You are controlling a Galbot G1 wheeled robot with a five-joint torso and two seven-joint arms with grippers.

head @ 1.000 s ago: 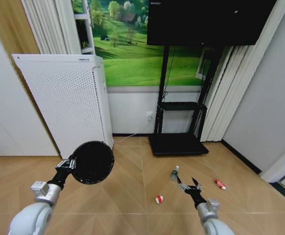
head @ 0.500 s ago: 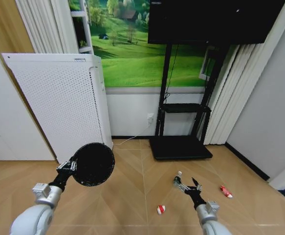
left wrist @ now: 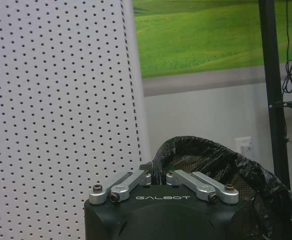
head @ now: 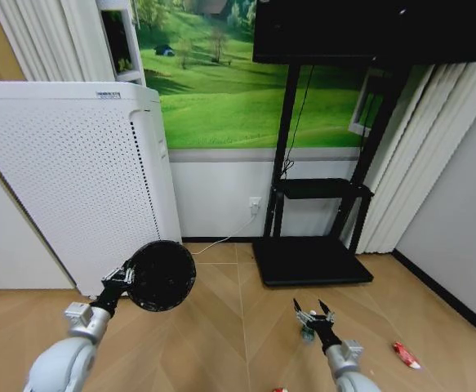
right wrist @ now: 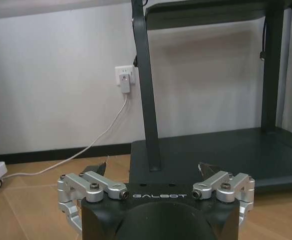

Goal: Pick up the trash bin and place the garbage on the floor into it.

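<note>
Looks like a living room in a home, or a mock-up of one. Herringbone parquet floor (head: 221,327), a big TV (head: 376,28) on a black wheeled stand (head: 315,257) at about 1 o'clock, white curtains (head: 433,155), a green meadow mural (head: 213,90) on the wall, and a tall white perforated air purifier (head: 74,180) at 10 o'clock.

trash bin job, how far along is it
Done: the left hand is shut on the rim of the wire-mesh trash bin, lifted off the floor. In hand: the open right hand hovers over the small bottle. Left: the bottle and a red wrapper lie on the floor.
</note>
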